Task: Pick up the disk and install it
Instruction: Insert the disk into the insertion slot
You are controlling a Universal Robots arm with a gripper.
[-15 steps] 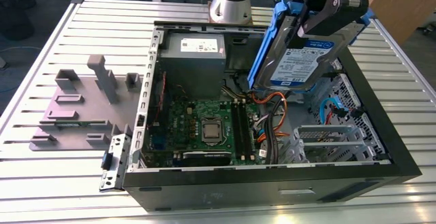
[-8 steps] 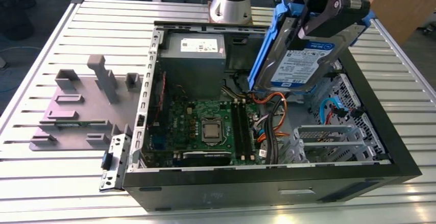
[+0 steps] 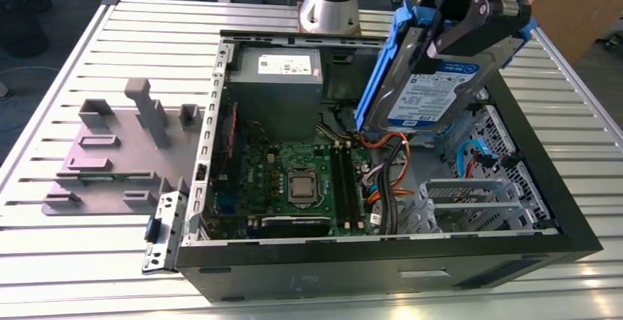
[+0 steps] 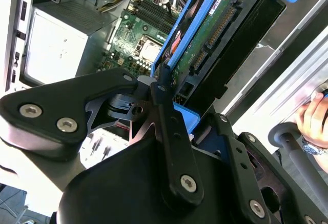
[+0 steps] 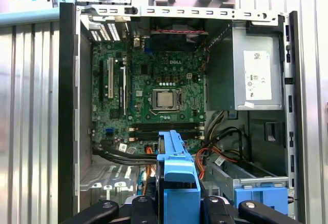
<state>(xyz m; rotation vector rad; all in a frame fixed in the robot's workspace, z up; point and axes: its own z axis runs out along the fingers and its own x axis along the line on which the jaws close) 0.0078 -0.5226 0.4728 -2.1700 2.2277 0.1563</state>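
Ideally the end effector, clamped on the silver-grey blue-railed metal disk, squares it with the grey metal cage at the exterior view's five o'clock.

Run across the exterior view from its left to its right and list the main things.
grey stand → power-supply box → disk

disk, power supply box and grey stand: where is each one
disk (image 3: pixel 433 90), exterior view, on its white-and-blue label
power supply box (image 3: pixel 277 105), exterior view, on its bare grey top face
grey stand (image 3: pixel 153 119), exterior view, on its tallest upright post
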